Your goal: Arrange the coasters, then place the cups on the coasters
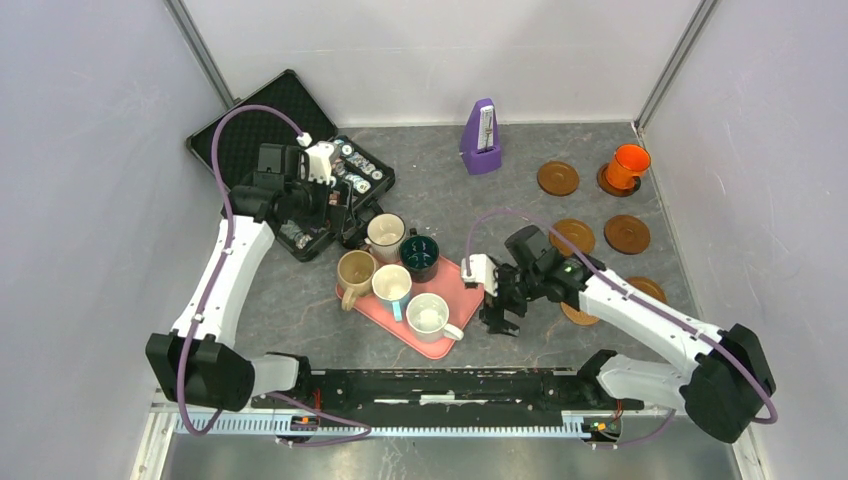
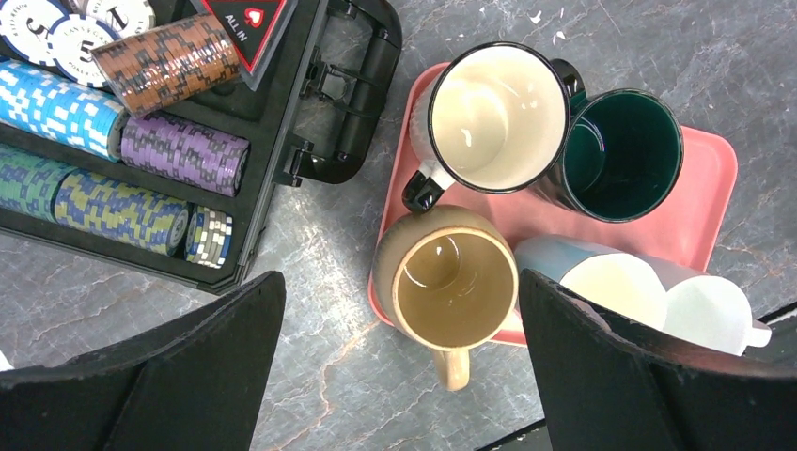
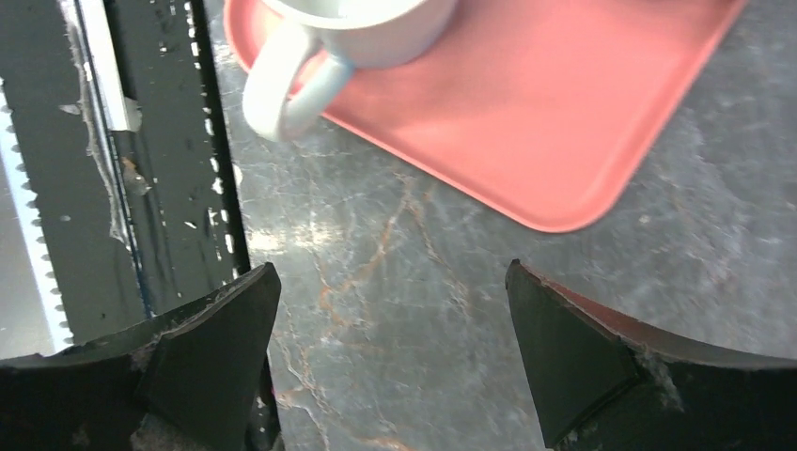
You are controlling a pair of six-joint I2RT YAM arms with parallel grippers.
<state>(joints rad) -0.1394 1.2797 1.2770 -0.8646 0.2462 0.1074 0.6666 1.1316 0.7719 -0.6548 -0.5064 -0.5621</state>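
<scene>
With the orange cup (image 1: pixel 628 165) on a coaster (image 1: pixel 605 183) and the rest on the pink tray (image 1: pixel 464 273), cup placing seems in hand: left claw (image 2: pixel 402 277) and right claw (image 3: pixel 390 277) both hang spread, the right nearest the plain white cup (image 1: pixel 430 317), which it probably needs to straddle next

The table (image 1: pixel 440 190) I work at is dark grey stone with pale and rusty veins. On my left, toward the back, an open black poker chip case (image 1: pixel 260 125) lies flat on it. A pink tray (image 3: pixel 526 103) rests near the middle, set at an angle to the table edge. A purple metronome (image 1: pixel 483 140) stands at the back. On my right lie six brown coasters: one bare at the back (image 1: pixel 558 178), one beside it under an orange cup (image 1: pixel 628 163), two in a middle row, and two nearer me that are partly hidden.
</scene>
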